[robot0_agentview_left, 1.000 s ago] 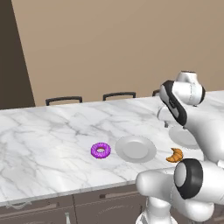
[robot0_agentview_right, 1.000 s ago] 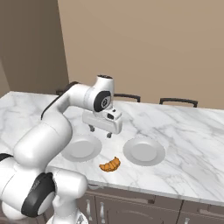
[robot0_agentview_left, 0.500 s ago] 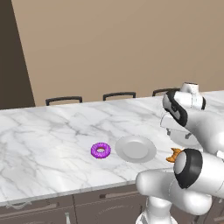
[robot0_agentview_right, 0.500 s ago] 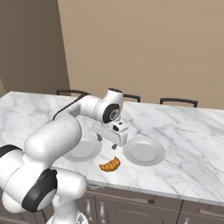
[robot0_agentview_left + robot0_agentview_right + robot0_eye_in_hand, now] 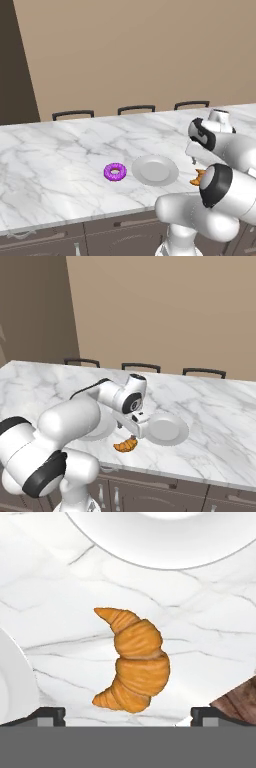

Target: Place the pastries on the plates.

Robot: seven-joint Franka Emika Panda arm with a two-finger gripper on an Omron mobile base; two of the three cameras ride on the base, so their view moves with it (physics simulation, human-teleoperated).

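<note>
Two plates and two pastries sit on the marble counter (image 5: pixel 215 406) in front of me. From the right base view I see the croissant (image 5: pixel 125 445) lying on bare marble near the front edge, in the gap between the two plates: one plate (image 5: pixel 168 428) at about two o'clock from it, the other plate (image 5: pixel 102 427) at about ten o'clock, partly hidden behind my arm. The croissant touches neither plate.

My gripper (image 5: pixel 131 437) hangs just above the croissant, the hand pointing down at the counter. In the hand view the croissant (image 5: pixel 133 660) lies centred between the two dark fingertips (image 5: pixel 47 714), one tip at seven o'clock and the other at five o'clock of the pastry. The jaws stand wide apart, wider than the croissant, and hold nothing. The croissant's horns point toward nine o'clock in that view, its curved back toward three o'clock. One plate's rim (image 5: pixel 165 559) arcs across the twelve o'clock side, and the other plate (image 5: pixel 15 677) shows as a sliver at nine o'clock. A patch of dark wood (image 5: pixel 239 699) shows at the four o'clock corner, past the counter edge.

From the left base view the purple donut (image 5: pixel 115 172) rests on the marble just beside a plate (image 5: pixel 155 170), at nine o'clock from it, not on it. A bit of the croissant (image 5: pixel 198 178) peeks out at three o'clock of that plate, behind my arm. Three dark chair backs (image 5: pixel 136 108) line the far edge of the counter.
</note>
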